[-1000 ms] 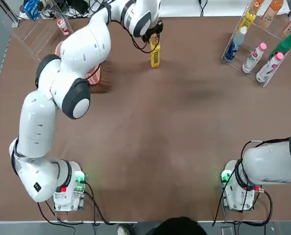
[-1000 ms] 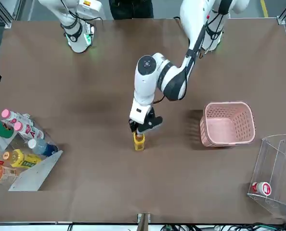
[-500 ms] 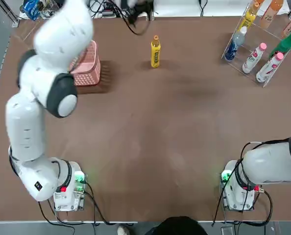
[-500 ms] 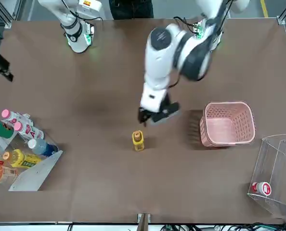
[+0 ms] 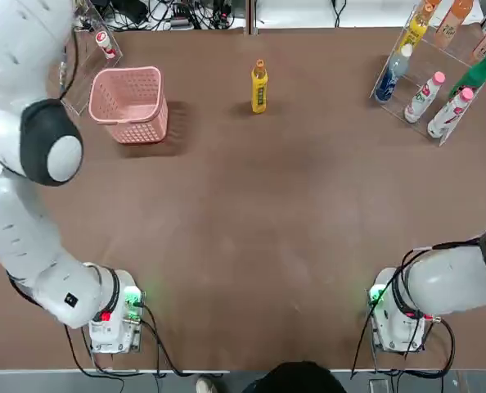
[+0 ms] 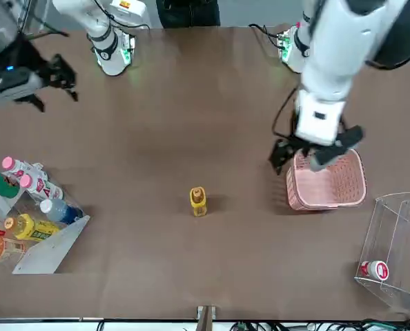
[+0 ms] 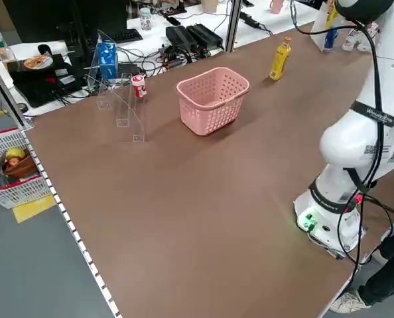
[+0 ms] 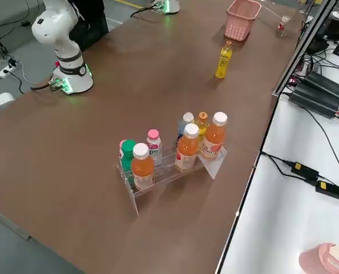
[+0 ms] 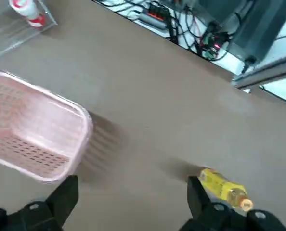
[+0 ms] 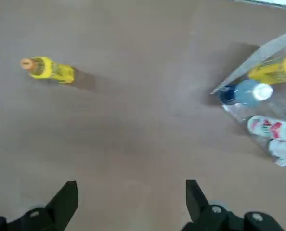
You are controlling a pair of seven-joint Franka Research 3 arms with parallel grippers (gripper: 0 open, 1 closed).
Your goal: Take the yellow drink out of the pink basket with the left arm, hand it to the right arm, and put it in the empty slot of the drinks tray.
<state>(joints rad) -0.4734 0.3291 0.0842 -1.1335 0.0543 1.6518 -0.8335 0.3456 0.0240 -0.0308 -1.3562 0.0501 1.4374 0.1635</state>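
Released, slim yellow plastic bottle (image 5: 259, 86) stands beside latticed pink basket (image 5: 131, 103).

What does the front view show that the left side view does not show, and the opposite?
Only the front view shows the open left gripper above the table beside the pink basket, and the right gripper. Only the left side view shows a white basket on the floor beside the table. Both show the pink basket, the yellow drink standing upright on the table, and the clear stand.

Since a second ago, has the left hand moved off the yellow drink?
Yes. The left hand, open and empty, has swung away from the yellow drink to above the table beside the pink basket.
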